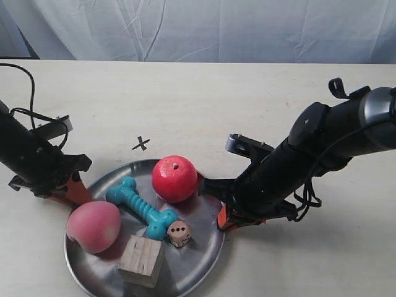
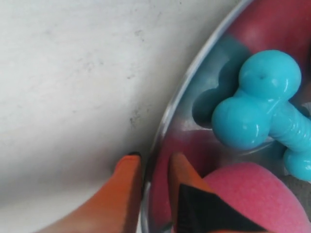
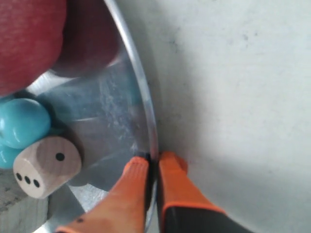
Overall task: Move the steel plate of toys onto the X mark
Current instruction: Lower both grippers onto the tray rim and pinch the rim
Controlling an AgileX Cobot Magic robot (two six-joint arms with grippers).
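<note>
steel plate (image 1: 201, 247) is round, shiny, low-rimmed, silver-grey.

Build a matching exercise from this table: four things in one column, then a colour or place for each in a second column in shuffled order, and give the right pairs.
Column 1
1. apple
2. dog-bone
3. X mark
4. wooden cube

Column 2
A. black, outside the steel plate
B. teal, lying across the middle of the plate
C. red, on the plate at the side nearest the cross
D. pale, on the plate at its edge farthest from the cross

Pairs: 1-C, 2-B, 3-A, 4-D
</note>
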